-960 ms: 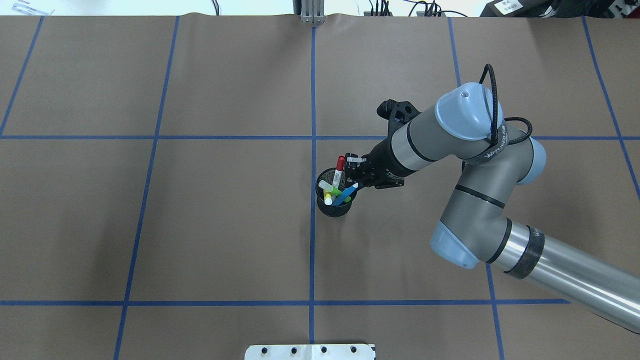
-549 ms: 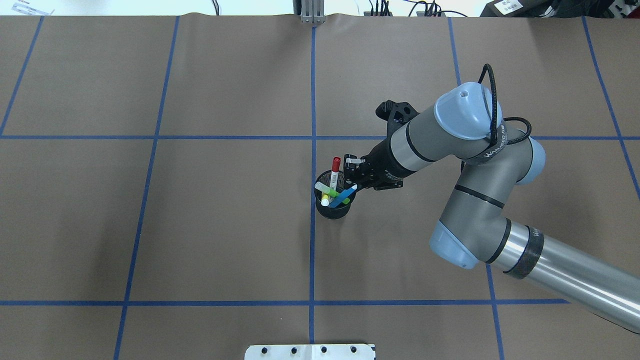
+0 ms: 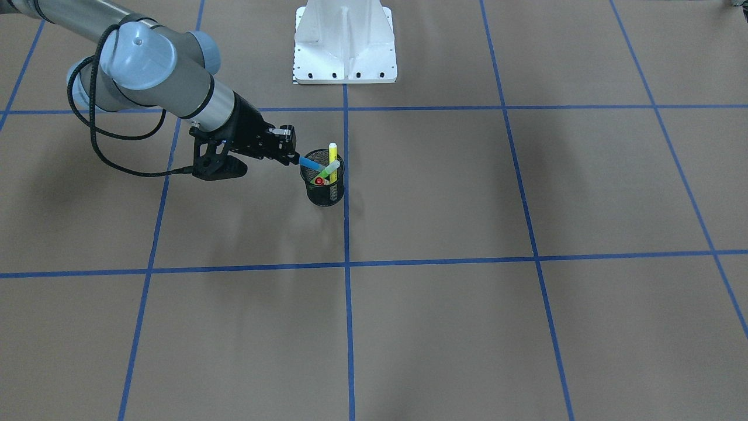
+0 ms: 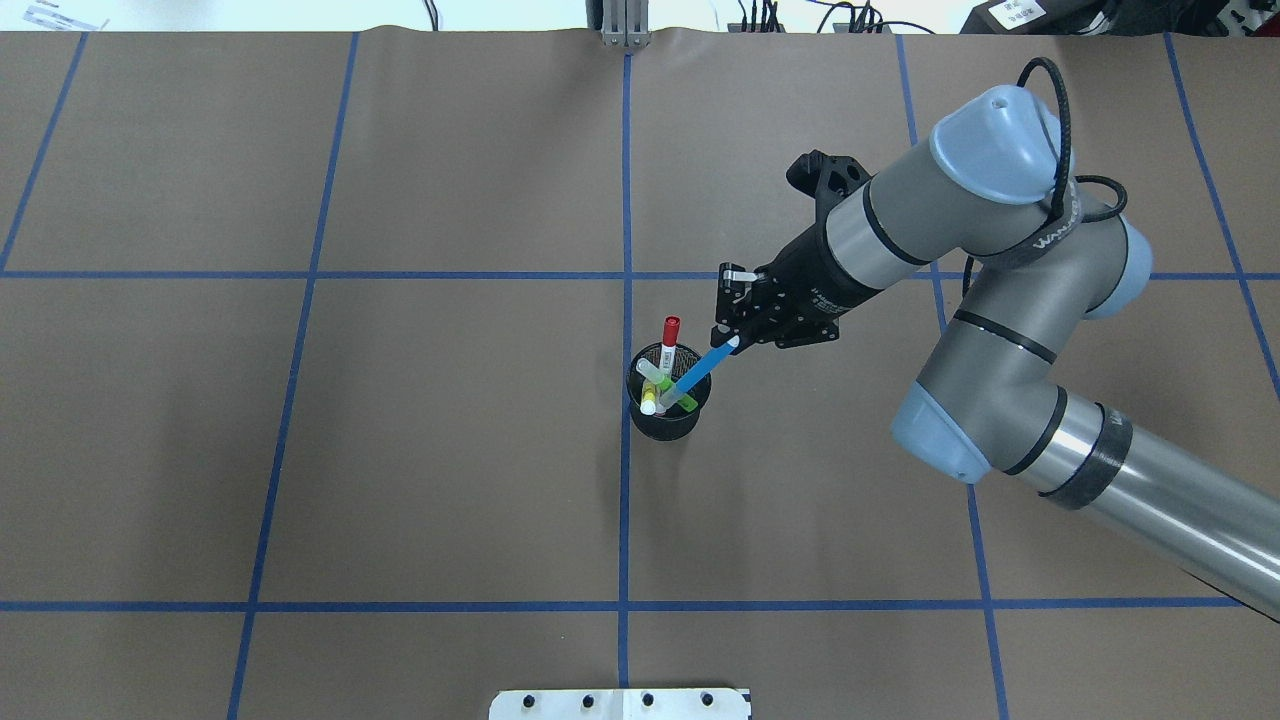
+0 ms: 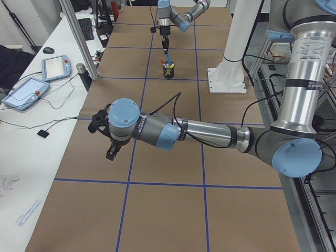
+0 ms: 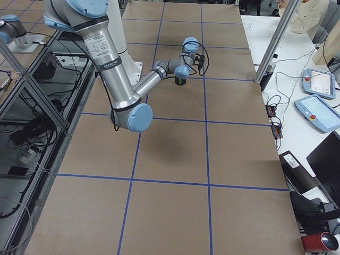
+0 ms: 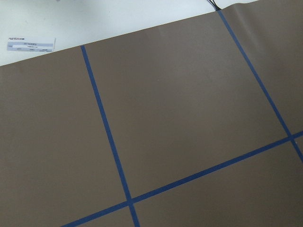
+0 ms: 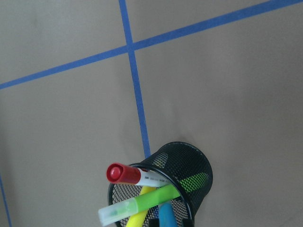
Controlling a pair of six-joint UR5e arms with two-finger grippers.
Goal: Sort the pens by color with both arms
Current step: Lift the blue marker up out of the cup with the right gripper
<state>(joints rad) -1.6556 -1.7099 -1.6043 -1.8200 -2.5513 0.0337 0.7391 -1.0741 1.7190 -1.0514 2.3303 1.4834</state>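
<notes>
A black mesh cup (image 4: pixel 660 425) stands near the table's middle and holds the pens. My right gripper (image 4: pixel 722 338) is shut on the top end of the blue pen (image 4: pixel 697 372), which slants up to the right with its lower end still inside the cup. The red-capped pen (image 4: pixel 669 345), lime green pen (image 4: pixel 668 386) and yellow pen (image 4: pixel 650 402) lean in the cup. The right wrist view shows the red cap (image 8: pixel 120 173), green pen (image 8: pixel 142 203) and cup rim (image 8: pixel 189 161). My left gripper (image 5: pixel 112 154) shows only in the exterior left view, far from the cup; it is open.
The white pedestal base (image 3: pixel 345 44) stands behind the cup on the robot's side. Blue tape lines (image 4: pixel 625 200) divide the brown table cover. A metal post (image 4: pixel 625 25) stands at the far edge. Tablets (image 5: pixel 26 92) lie on a side desk.
My right gripper has risen and drawn back to the upper right with the blue pen, pulling it partly out of the cup. The other pens stay in the cup.
</notes>
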